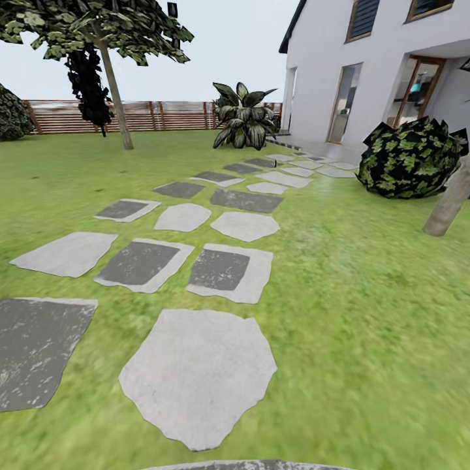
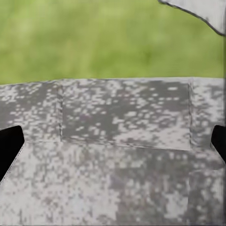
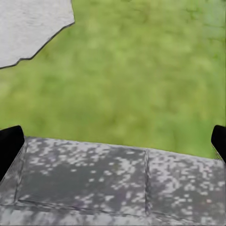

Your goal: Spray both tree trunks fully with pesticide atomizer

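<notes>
Lawn [image 1: 365,313] crossed by flat, irregular grey stepping stones [image 1: 199,378], some mottled dark, running toward a white house [image 1: 326,65]. One leaning grey-brown trunk [image 1: 115,91] stands before the slat fence [image 1: 150,116]; another [image 1: 450,202] beside a bush [image 1: 411,156]. Left gripper [image 2: 113,146] and right gripper [image 3: 113,146]: dark fingertips wide apart over speckled stone.
</notes>
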